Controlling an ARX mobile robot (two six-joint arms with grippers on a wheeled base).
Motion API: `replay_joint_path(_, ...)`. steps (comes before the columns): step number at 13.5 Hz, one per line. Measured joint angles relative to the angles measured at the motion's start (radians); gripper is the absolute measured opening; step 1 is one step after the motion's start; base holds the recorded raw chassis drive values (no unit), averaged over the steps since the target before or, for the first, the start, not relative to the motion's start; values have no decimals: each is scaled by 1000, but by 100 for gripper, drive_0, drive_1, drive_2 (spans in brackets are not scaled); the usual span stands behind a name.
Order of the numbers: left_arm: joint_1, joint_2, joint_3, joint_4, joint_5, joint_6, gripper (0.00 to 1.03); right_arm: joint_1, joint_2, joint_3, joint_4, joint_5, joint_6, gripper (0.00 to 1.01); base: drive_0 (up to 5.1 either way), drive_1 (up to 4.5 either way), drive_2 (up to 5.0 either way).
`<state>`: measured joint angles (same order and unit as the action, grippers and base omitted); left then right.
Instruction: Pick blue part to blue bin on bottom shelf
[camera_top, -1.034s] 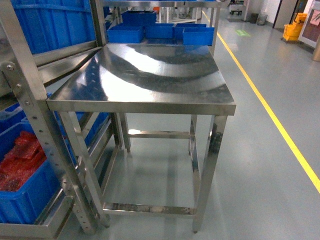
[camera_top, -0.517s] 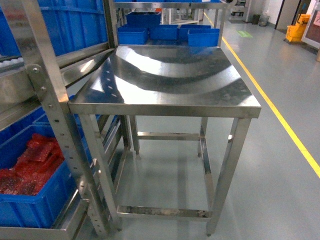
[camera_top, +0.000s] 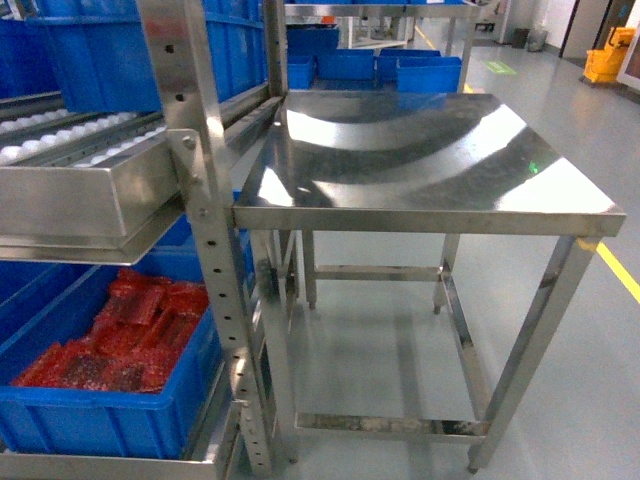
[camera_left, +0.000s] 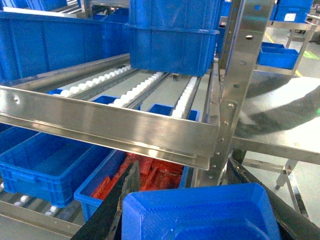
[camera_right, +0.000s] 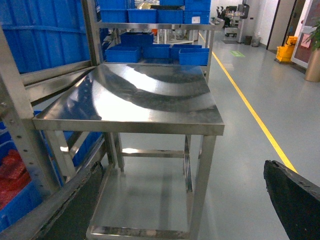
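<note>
A blue moulded plastic part (camera_left: 200, 212), cut off by the frame's lower edge, is clamped between the dark fingers of the left gripper (camera_left: 200, 200). The right gripper (camera_right: 175, 200) is spread wide and empty before the bare stainless-steel surface (camera_right: 145, 95). On the bottom shelf, an open bright blue plastic crate (camera_left: 45, 162) is partly hidden by the steel rail (camera_left: 110, 125).

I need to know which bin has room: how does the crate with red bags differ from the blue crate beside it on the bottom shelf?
The red-bag crate holds red bags; the neighbouring crate shows a bare floor. The neighbouring crate's near wall is in plain view, and so is the red-bag crate's. Both are bright blue plastic with thick rims.
</note>
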<state>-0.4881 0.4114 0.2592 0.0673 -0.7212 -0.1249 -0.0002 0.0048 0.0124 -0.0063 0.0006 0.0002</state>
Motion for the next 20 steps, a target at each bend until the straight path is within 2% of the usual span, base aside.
replay_joint_path(20,0,-1,0,-2,-1,0,43,0,0,0,2,1,0,98,-495,241,241)
